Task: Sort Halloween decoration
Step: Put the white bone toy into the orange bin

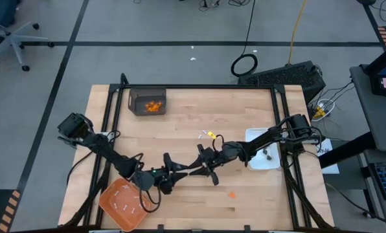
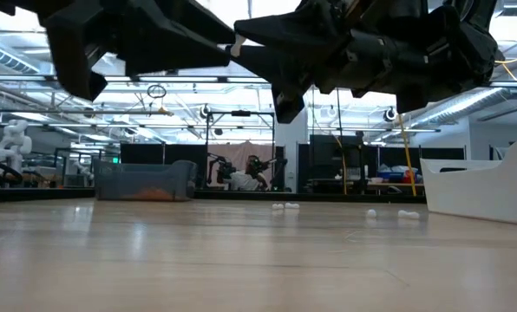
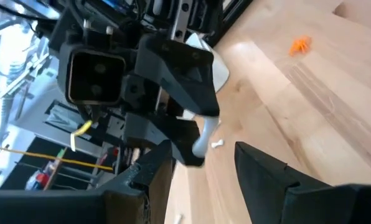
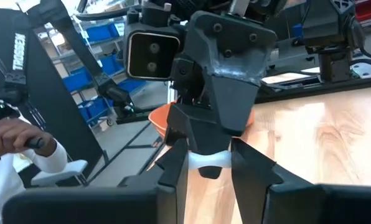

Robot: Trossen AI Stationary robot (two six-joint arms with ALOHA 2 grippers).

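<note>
On the pale wooden surface (image 1: 180, 129), two dark hands meet mid-air near the middle, only the right hand (image 1: 204, 167) grasping one small white stick (image 4: 209, 163) between them.
</note>
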